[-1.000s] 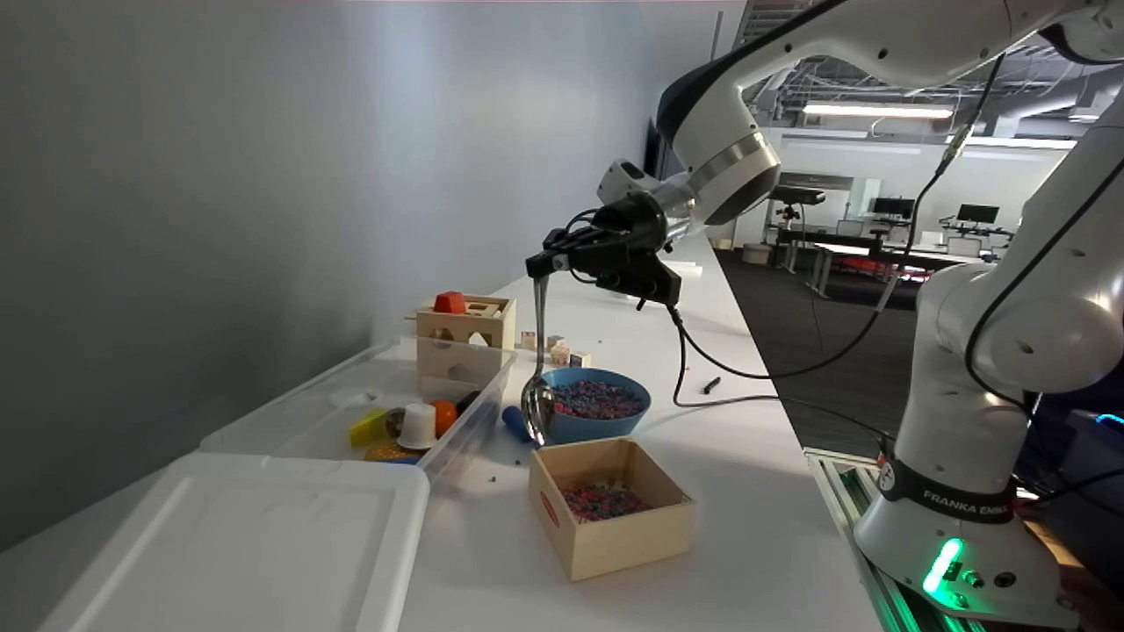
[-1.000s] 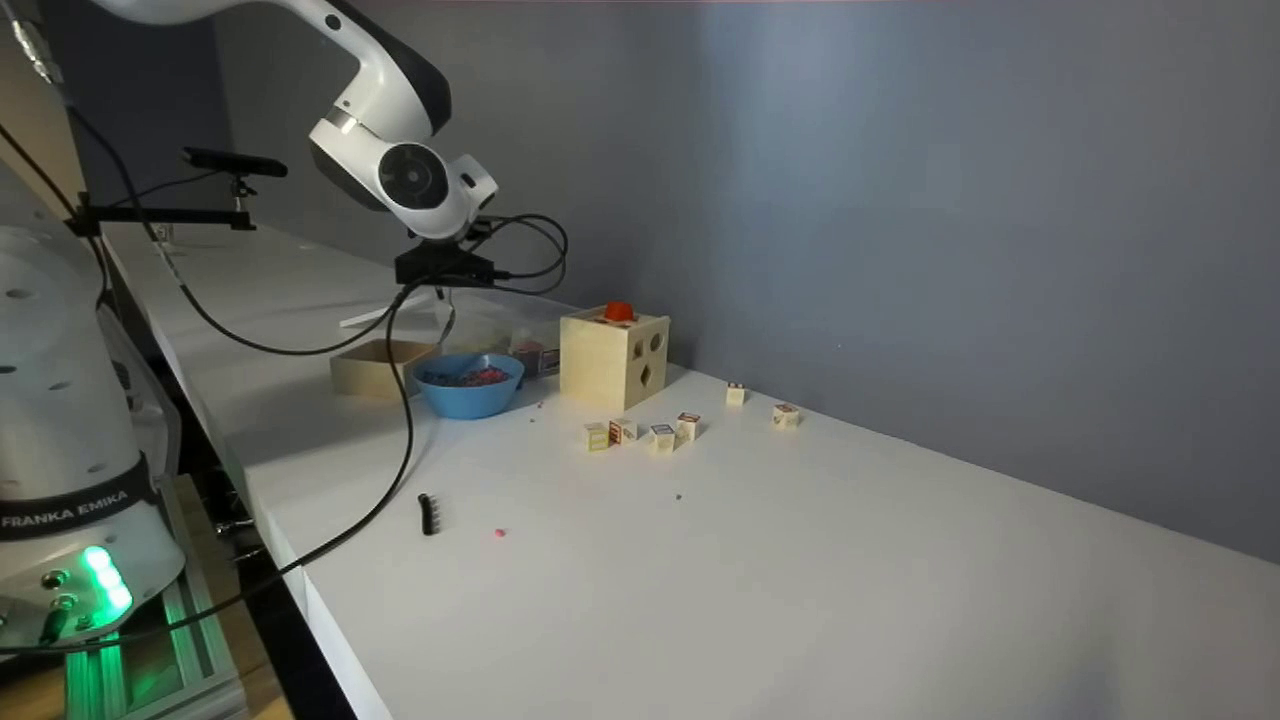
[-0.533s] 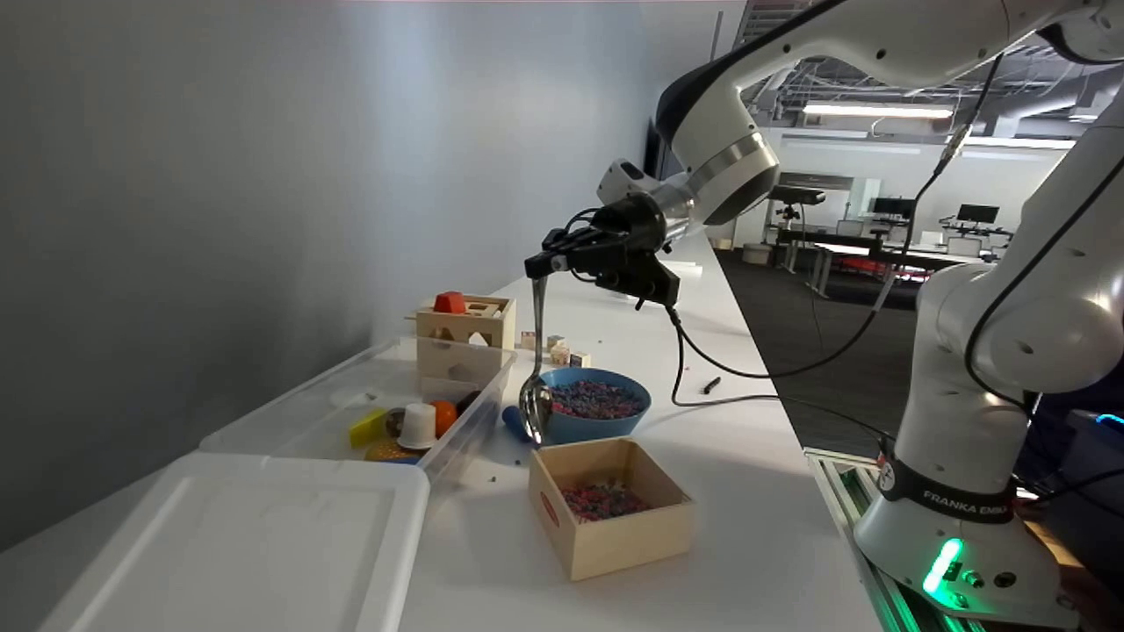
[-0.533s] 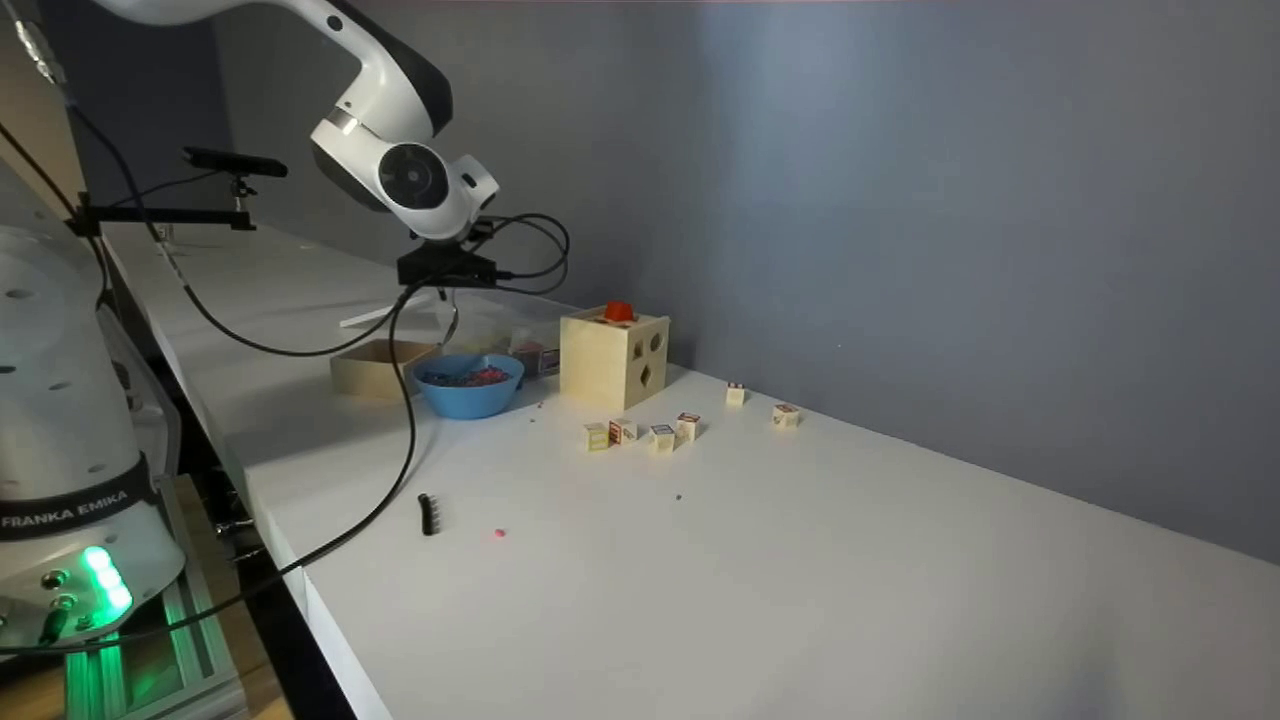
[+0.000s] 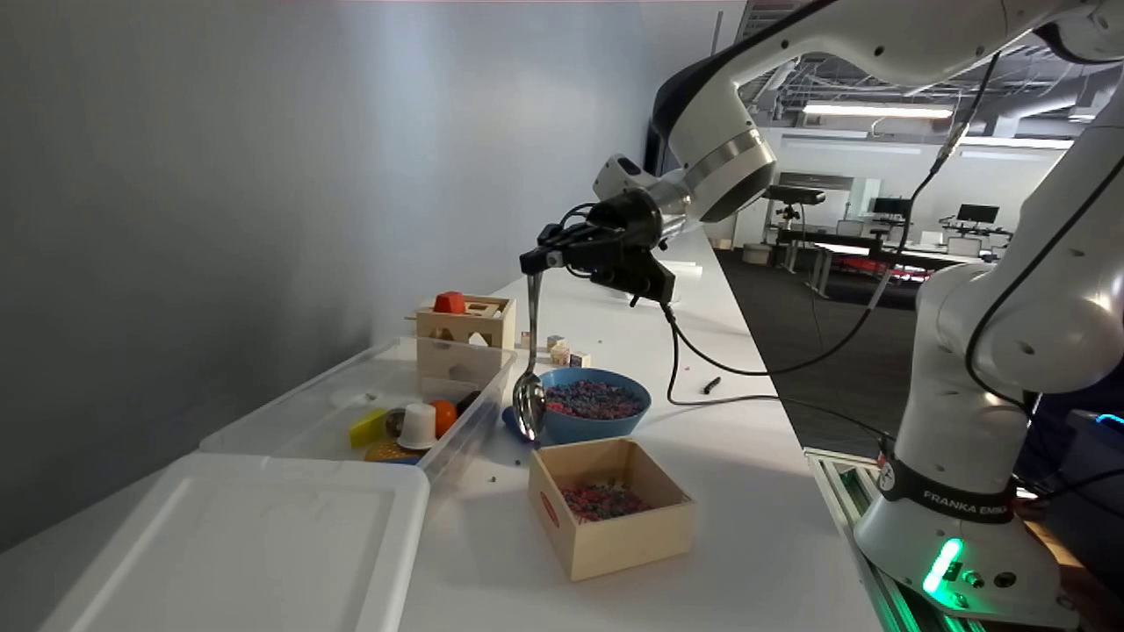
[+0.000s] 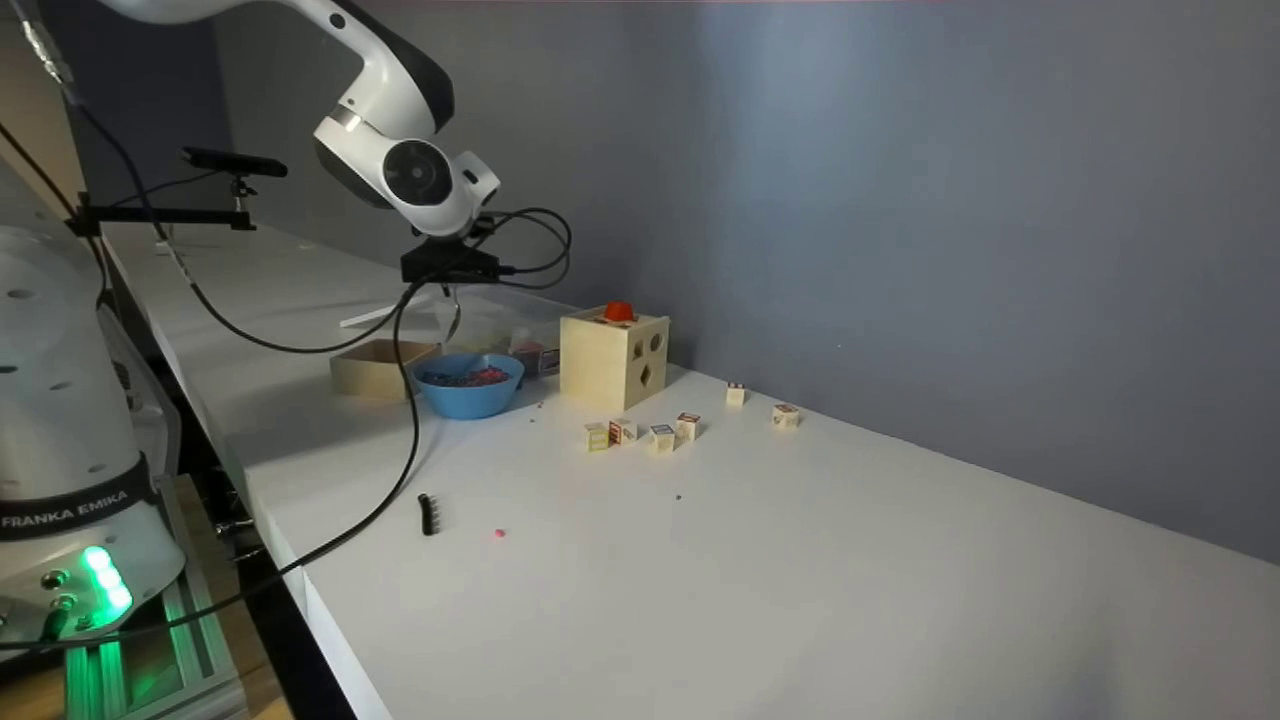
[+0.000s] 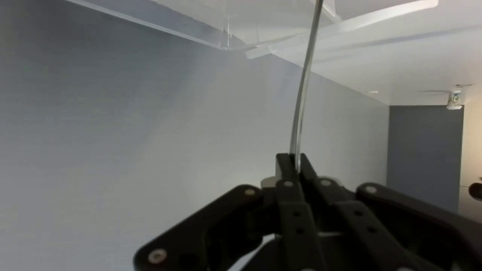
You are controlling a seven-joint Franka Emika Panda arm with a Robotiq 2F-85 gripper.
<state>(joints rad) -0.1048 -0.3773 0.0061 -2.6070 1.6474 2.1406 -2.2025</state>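
White tabletop (image 5: 746,575) is spreading below me, and in an exterior view a metal serving spoon (image 5: 529,402) is hanging scoop-down from my gripper (image 5: 532,262) near the blue bowl (image 5: 593,430) and the wooden box (image 5: 632,542), with red-and-blue pellets (image 5: 593,399) showing in both. The wrist view is revealing my fingers (image 7: 284,165) pinching the spoon's thin handle with hardly a gap between them, while the scoop is lying out of frame. In an exterior view six letter blocks (image 6: 663,439) are sitting in plain sight while the box is hiding its pellets.
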